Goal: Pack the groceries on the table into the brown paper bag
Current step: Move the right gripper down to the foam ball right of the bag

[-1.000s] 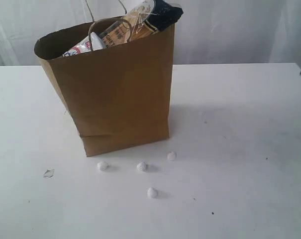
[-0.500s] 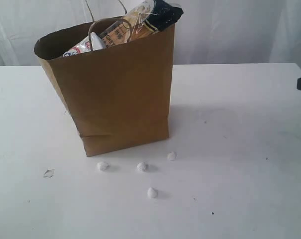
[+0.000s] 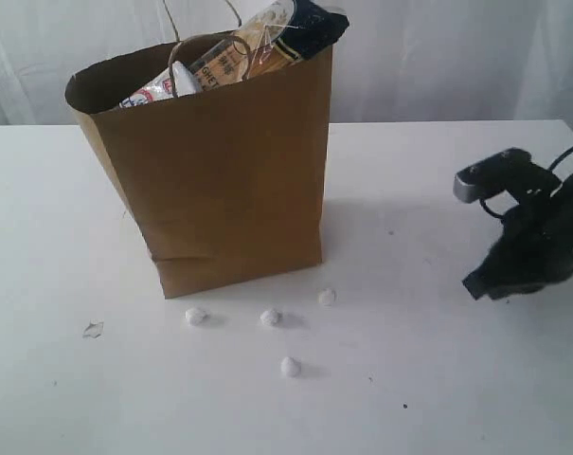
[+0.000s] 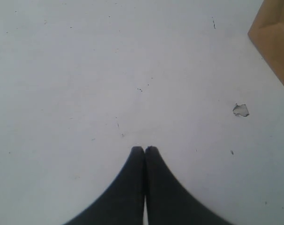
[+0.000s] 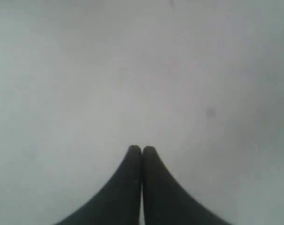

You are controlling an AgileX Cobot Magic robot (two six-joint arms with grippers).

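The brown paper bag [image 3: 220, 171] stands upright on the white table [image 3: 438, 379], and a corner of it [image 4: 275, 40] shows in the left wrist view. The spaghetti packet [image 3: 277, 33] with its dark blue end sticks out of the bag's top, beside a white-blue carton [image 3: 163, 87]. The other groceries are hidden. My right gripper [image 3: 477, 284] hangs low over the table, right of the bag, and in its wrist view [image 5: 142, 149] it is shut on nothing above bare tabletop. My left gripper [image 4: 144, 150] is shut and empty; the exterior view does not hold it.
Several small white balls [image 3: 271, 317] lie on the table in front of the bag. A small clear scrap [image 3: 93, 329] sits at the front left, and the left wrist view shows that scrap [image 4: 241, 110] too. A white curtain [image 3: 438, 57] hangs behind.
My right arm has come into the exterior view from the right edge and moved left and down over the table. The bag and its contents have not moved.
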